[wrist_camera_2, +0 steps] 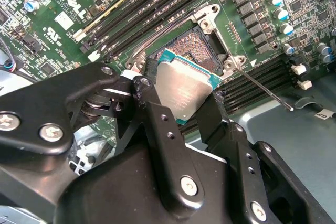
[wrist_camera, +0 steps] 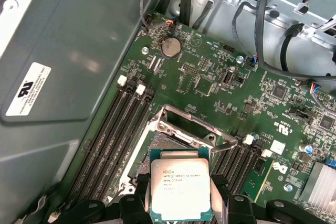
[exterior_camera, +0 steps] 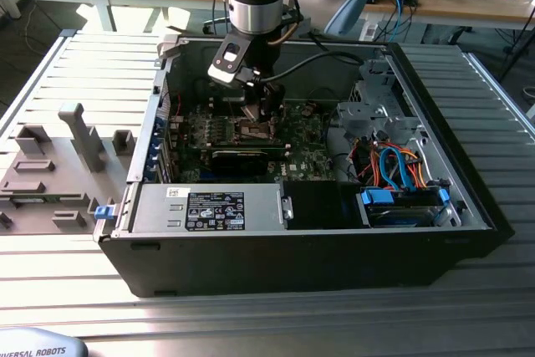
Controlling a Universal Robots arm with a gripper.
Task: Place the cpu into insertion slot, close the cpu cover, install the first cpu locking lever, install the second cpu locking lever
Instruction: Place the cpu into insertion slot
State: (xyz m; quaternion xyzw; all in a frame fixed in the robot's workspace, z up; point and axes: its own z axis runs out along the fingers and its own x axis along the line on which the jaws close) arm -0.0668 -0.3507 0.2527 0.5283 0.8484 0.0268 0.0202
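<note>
Step one: cpu (wrist_camera_2: 186, 90) held over the insertion slot (wrist_camera_2: 190, 43).
Your jaws clamp it, unseated; seating calls for squared corners.

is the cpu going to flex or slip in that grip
Probably stiff: the cpu lies flat though the gripper pinches only its edges. Those thin edges and the smooth metal top suggest it could slip. Likely light but delicate; landing askew on the slot might do damage.

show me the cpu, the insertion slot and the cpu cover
cpu (wrist_camera: 181, 187): first wrist view, middle of its silver top
insertion slot (wrist_camera_2: 190, 44): second wrist view, dark pin field
cpu cover (wrist_camera: 181, 131): first wrist view, one bar of the raised frame
</note>
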